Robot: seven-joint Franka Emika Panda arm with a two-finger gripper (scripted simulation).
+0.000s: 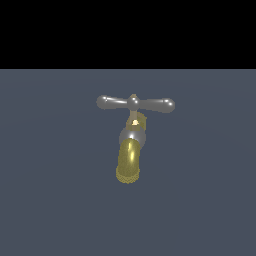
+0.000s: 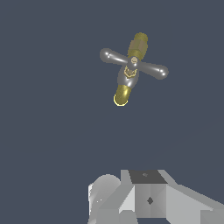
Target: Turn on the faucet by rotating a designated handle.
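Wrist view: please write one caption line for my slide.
Wrist view above the faucet: its grey crossbar handle lies untouched, well apart from the white gripper body at the frame edge.

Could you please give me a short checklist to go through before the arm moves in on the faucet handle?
1. Handle fully visible, nothing covering it: ok.
2. Both arms of the crossbar free of obstruction: ok.
3. Handle told apart from the gold spout below it: ok.
4. Hand close enough to touch the handle: not ok, wide gap in the wrist view.
5. Hand open or shut: cannot tell, fingertips out of frame.
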